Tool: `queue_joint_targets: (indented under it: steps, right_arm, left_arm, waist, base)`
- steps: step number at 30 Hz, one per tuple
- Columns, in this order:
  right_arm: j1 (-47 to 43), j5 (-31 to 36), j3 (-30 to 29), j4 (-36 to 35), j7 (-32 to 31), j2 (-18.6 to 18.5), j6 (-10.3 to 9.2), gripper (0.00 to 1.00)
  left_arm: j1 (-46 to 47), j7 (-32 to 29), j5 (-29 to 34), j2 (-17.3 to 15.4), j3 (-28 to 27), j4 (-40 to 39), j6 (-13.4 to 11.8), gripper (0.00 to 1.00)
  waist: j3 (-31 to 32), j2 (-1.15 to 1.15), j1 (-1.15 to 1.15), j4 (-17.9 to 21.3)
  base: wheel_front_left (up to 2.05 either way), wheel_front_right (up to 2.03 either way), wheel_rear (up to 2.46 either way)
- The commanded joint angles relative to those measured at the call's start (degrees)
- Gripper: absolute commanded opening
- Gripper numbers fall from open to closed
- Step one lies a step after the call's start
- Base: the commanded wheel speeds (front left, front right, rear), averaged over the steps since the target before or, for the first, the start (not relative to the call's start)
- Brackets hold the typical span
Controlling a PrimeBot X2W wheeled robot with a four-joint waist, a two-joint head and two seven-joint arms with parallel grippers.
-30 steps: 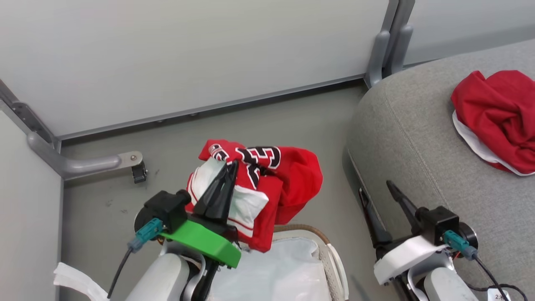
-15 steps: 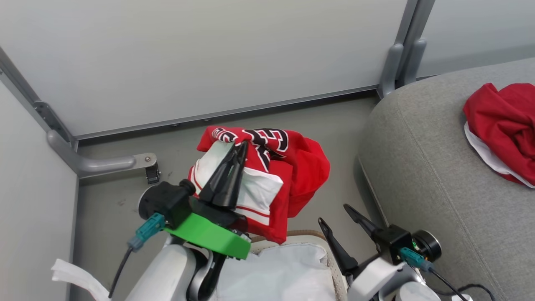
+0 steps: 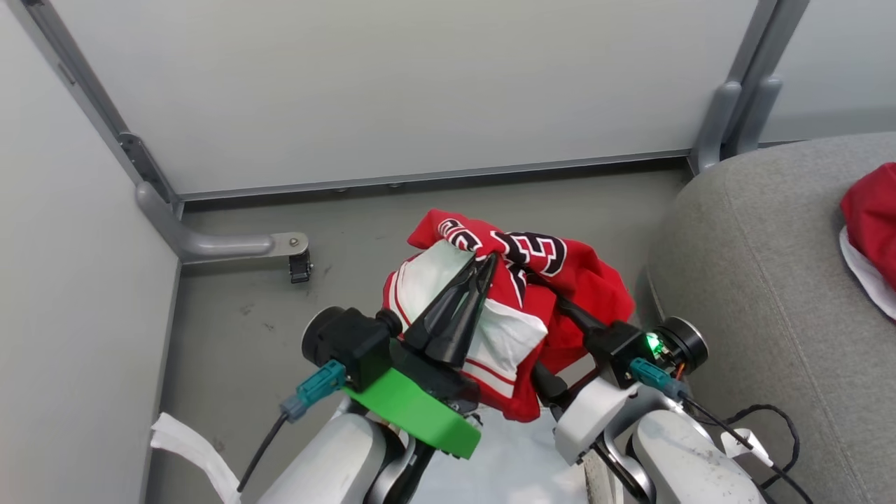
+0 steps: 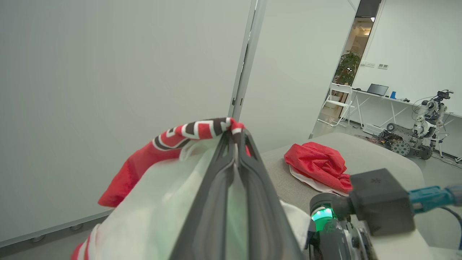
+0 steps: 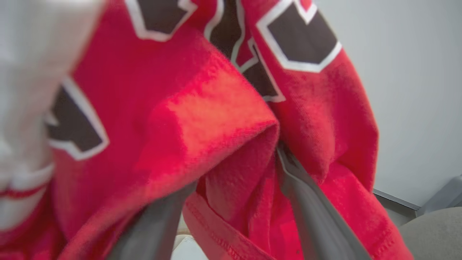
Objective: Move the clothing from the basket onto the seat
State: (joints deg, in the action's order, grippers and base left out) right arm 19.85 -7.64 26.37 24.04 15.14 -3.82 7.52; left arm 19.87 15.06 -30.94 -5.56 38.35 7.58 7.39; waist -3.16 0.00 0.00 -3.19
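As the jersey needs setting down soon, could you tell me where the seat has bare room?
The seat is bare between its rounded corner and the red garment lying on it; only by that garment is it crowded.

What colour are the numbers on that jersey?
Black with white edging on the red jersey; clearest in the right wrist view.

Brightly, evenly lit, barely shadowed. Sharp in the head view; blurred over the close clothing (image 5: 216, 119) at the right wrist view's left.

Pale partition panels (image 3: 392, 91), grey floor (image 3: 238, 308), a castor (image 3: 299, 267), distant white folding chair (image 4: 338, 89)
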Motion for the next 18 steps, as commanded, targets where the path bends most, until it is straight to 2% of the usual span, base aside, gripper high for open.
queue_joint_targets:
  steps: [1, 3, 4, 5, 6, 12, 16, 17, 18]
  right_arm:
    - [0.85, 0.34, 0.08, 0.65, 0.00, 0.29, -0.06, 1.00]
    - [1.39, 0.25, 0.36, 1.27, 0.00, 0.41, -0.06, 1.00]
    - [1.47, -0.05, 0.28, 1.63, 0.00, 0.46, -0.06, 0.76]
    - [1.62, -0.51, 0.37, 2.09, 0.00, 0.53, -0.06, 0.43]
    - [1.76, -0.97, 0.50, 2.39, 0.00, 0.60, -0.06, 0.00]
    - [1.58, -2.83, 0.43, 2.89, 0.00, 0.74, -0.06, 0.00]
    - [-0.01, -4.82, -0.78, 1.16, 0.00, 0.75, -0.06, 0.00]
    - [-0.40, -5.15, -0.96, 0.63, 0.01, 0.76, -0.06, 0.00]
    - [-0.92, -5.72, -1.32, -0.09, 0.00, 0.74, -0.06, 0.00]
  left_arm:
    - [1.27, 0.15, -0.29, 0.13, 0.71, 0.03, 0.16, 0.00]
    - [1.56, 0.11, -0.74, 0.20, 1.63, 0.01, 0.16, 0.00]
    - [1.65, 0.11, -0.92, 0.24, 2.01, 0.04, 0.17, 0.00]
    - [1.79, 0.11, -1.14, 0.27, 2.38, 0.09, 0.17, 0.00]
    - [1.91, 0.11, -1.30, 0.27, 2.67, 0.13, 0.17, 0.00]
    - [2.24, 0.11, -1.83, -0.17, 2.92, 0.42, 0.16, 0.00]
    - [1.70, 0.11, -0.55, 0.06, 0.47, 0.03, 0.16, 0.00]
    - [1.40, 0.11, -0.25, 0.26, 0.04, -0.03, 0.16, 0.44]
    - [1.08, 0.10, 0.17, 0.37, -0.11, 0.10, 0.17, 1.00]
  waist:
    - [-0.24, 0.00, 0.00, -1.69]
    - [-0.37, 0.00, 0.00, -2.37]
    - [-0.39, 0.00, 0.00, -2.68]
    - [-0.41, 0.00, 0.00, -2.96]
    - [-0.45, 0.00, 0.00, -3.13]
    - [-0.80, 0.00, 0.00, -3.35]
    - [-1.19, 0.00, 0.00, -1.68]
    - [-1.26, 0.00, 0.00, -1.18]
    - [-1.35, 0.00, 0.00, -0.38]
  base:
    - [0.00, 0.00, 0.00]
    - [0.00, 0.00, 0.00]
    - [0.00, 0.00, 0.00]
    - [0.00, 0.00, 0.00]
    - [0.00, 0.00, 0.00]
    - [0.00, 0.00, 0.00]
    - [0.00, 0.00, 0.00]
    - [0.00, 0.00, 0.00]
    - [0.00, 0.00, 0.00]
